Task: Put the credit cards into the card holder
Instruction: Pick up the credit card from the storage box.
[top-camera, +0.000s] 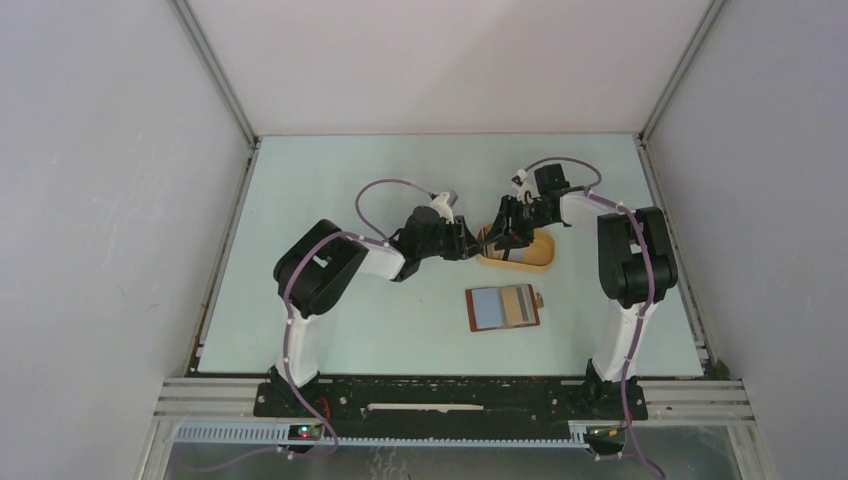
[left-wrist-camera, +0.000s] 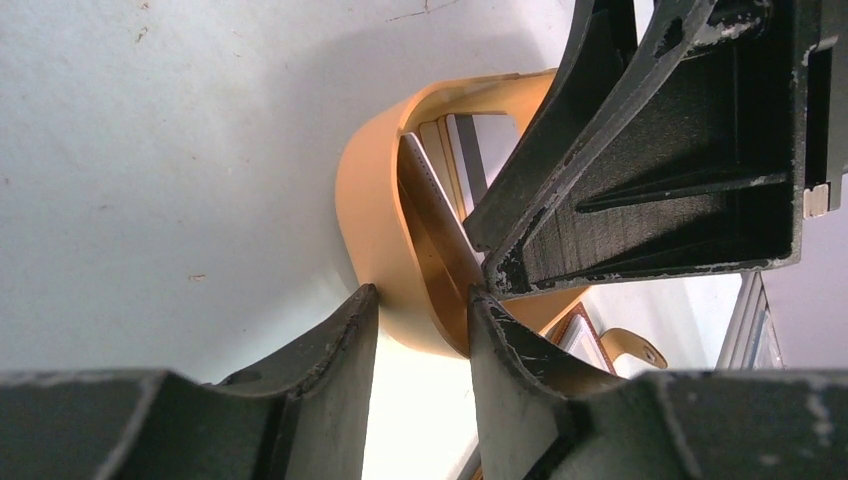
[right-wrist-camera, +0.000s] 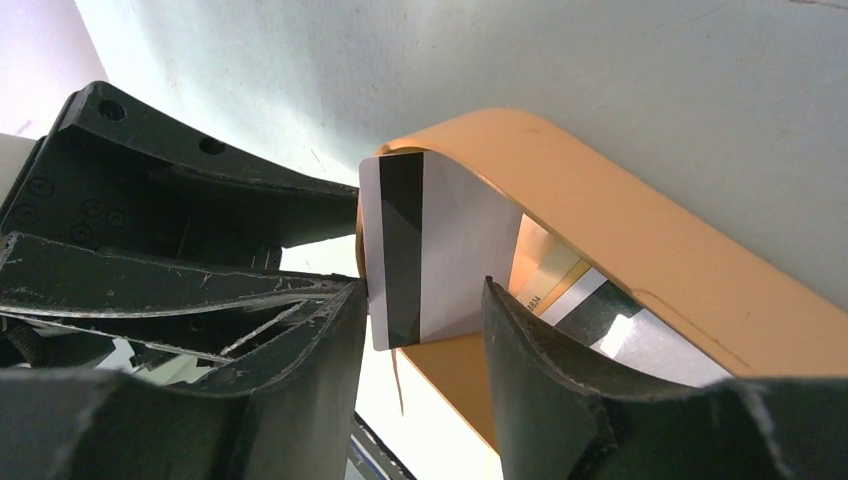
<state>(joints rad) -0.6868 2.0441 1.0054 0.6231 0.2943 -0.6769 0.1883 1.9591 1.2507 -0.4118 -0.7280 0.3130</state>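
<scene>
Credit cards (right-wrist-camera: 585, 300) lie flat inside the orange tray (right-wrist-camera: 640, 240), and one striped card (right-wrist-camera: 430, 250) stands tilted up at the tray's rounded end. The right gripper (right-wrist-camera: 425, 310) brackets this card: one finger meets its striped edge and the other overlaps its lower corner, with the jaws about half apart. I cannot tell whether they actually pinch it. The left gripper (left-wrist-camera: 420, 330) is closed partway over that same end wall, one finger outside the tray and one inside. The card holder (top-camera: 503, 307) lies open on the table (top-camera: 330, 330), nearer the arm bases and apart from both claws
</scene>
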